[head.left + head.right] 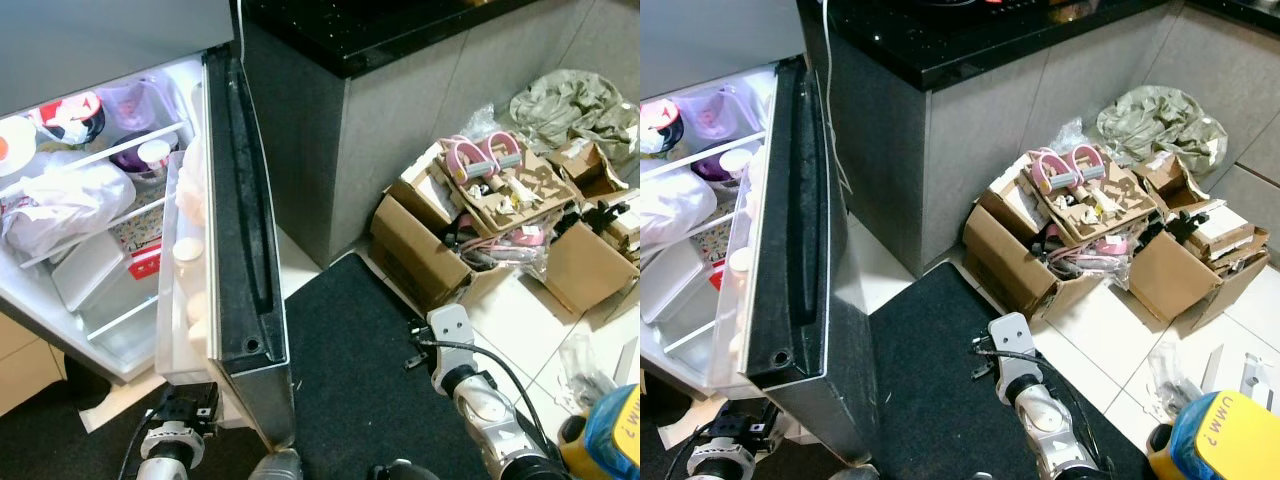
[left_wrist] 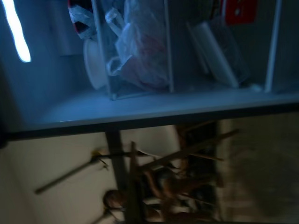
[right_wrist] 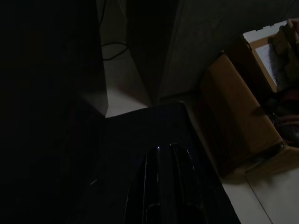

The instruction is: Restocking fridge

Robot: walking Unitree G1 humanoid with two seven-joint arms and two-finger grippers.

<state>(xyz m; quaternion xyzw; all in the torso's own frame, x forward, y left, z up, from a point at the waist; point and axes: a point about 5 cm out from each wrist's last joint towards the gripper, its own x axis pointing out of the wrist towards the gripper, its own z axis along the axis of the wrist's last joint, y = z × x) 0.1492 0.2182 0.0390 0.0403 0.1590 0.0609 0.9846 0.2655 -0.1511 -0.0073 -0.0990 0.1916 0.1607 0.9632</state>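
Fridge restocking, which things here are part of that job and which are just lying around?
Part of the job:
open fridge door
fridge shelves
white plastic bag on a shelf
door bin

Just lying about:
cardboard boxes
pink rollers
green cloth
black mat
yellow container

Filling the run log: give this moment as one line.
fridge door: open | shelves: stocked | right gripper: shut, empty, over black mat | left arm: low by fridge

Glossy black countertop (image 1: pixel 400 35), matt cardboard boxes (image 1: pixel 420 250)
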